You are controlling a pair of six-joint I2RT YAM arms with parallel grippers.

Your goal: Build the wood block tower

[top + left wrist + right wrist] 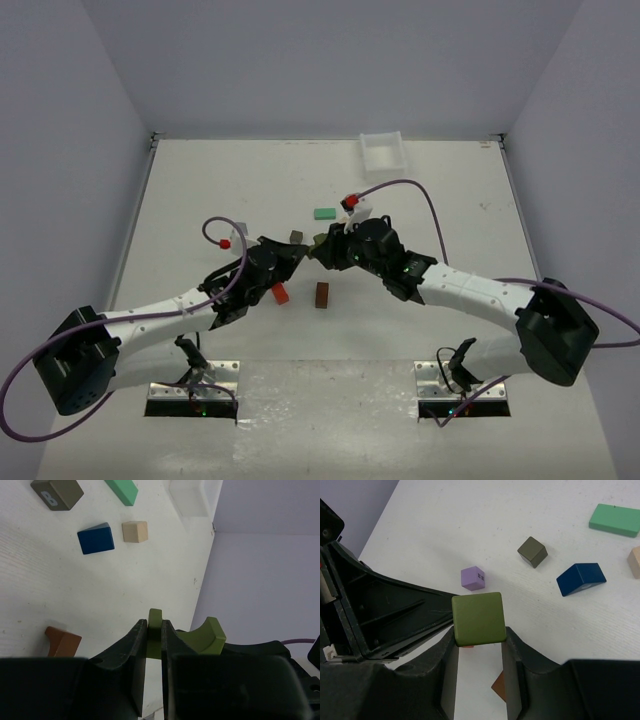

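Note:
An olive arch-shaped block [314, 246] hangs above the table between both grippers. My left gripper [154, 625] is shut on one thin leg of it [155, 617]; its curved part [202, 637] sticks out to the right. My right gripper [479, 635] holds the block's square face [479, 619] between its fingertips. In the top view the left gripper [300, 252] and right gripper [325, 248] meet tip to tip. A red-orange block [281, 294] and a brown block [322, 295] lie just below them. No stacked tower shows.
Loose on the table: a green bar [615, 520], a blue roof-shaped block [581, 578], a dark olive cube [532, 551], a purple cube [473, 578] and a beige cube [135, 531]. A white tray [383, 150] stands at the far edge.

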